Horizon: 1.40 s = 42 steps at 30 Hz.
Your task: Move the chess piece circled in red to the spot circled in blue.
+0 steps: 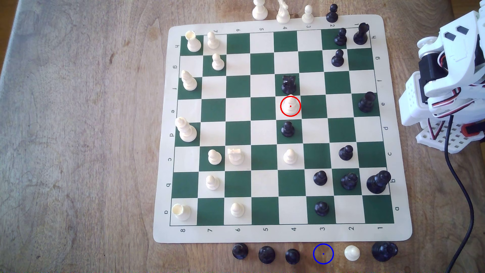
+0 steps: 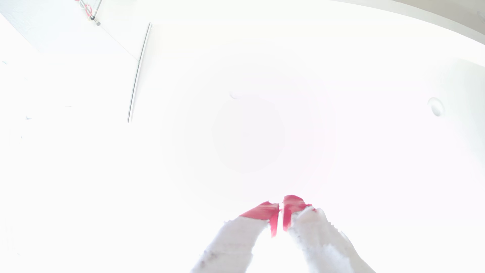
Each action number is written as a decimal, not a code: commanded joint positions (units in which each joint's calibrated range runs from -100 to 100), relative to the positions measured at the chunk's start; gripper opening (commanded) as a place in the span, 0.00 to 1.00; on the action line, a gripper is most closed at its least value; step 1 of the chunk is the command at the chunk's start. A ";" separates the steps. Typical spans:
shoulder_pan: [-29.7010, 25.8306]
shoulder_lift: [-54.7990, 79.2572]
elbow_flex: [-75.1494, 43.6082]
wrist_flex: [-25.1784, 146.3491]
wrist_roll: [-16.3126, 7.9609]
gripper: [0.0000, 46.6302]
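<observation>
Nothing begun yet: red-tipped white gripper (image 2: 280, 210) pressed together, empty, folded off the board's right edge; small cream plastic pawn (image 1: 290, 105) mid-board, needing reach, pinch, carry to blue-ringed wood spot (image 1: 323, 253) below the board's bottom edge.

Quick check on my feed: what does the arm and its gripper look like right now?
The arm is white printed plastic with black servo blocks, red, white and black wires, and a black cable trailing off. The gripper has two white fingers with red-pink taped tips.
</observation>
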 commanded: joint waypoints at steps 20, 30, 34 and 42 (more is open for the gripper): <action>5.36 0.14 -21.04 93.81 -0.68 0.02; 8.88 3.45 -40.17 146.71 -0.73 0.02; 6.53 12.62 -48.51 161.21 -0.78 0.03; 1.52 30.27 -57.85 169.97 -7.03 0.04</action>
